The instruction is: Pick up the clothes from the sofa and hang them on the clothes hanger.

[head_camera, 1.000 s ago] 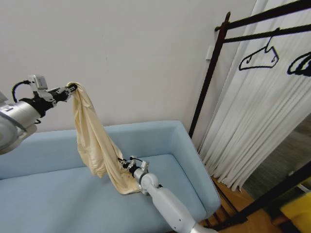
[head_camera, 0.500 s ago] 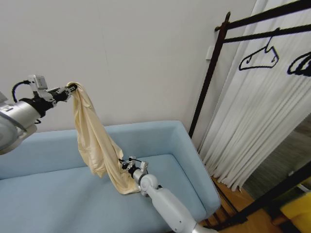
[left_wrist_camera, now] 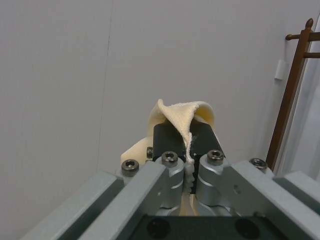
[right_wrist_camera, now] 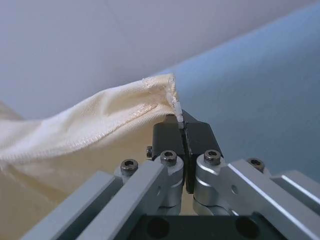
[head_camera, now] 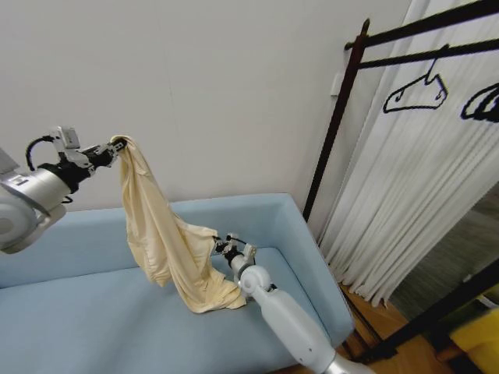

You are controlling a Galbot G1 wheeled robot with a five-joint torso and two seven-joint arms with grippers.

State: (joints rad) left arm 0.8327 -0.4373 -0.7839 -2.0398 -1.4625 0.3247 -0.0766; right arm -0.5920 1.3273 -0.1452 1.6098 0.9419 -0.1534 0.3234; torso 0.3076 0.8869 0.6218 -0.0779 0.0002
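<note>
A cream-yellow garment [head_camera: 160, 234] hangs above the light blue sofa [head_camera: 78, 319]. My left gripper [head_camera: 115, 146] is shut on its top corner, high at the left near the wall; the left wrist view shows the cloth [left_wrist_camera: 182, 117] pinched between the jaws. My right gripper [head_camera: 221, 245] is shut on a lower edge of the garment, just above the sofa seat; in the right wrist view the hem [right_wrist_camera: 125, 115] runs out of the closed jaws. The garment's lowest fold rests near the seat. A dark clothes rack [head_camera: 343, 101] with black hangers [head_camera: 415, 92] stands at the right.
A white wall is behind the sofa. White curtains [head_camera: 413, 195] hang behind the rack at the right. The rack's dark base [head_camera: 437, 312] crosses wooden floor at the lower right, near a yellow object [head_camera: 477, 343].
My right gripper has moved right and slightly up with the garment's lower edge, spreading the cloth. The left gripper has shifted a little right and down.
</note>
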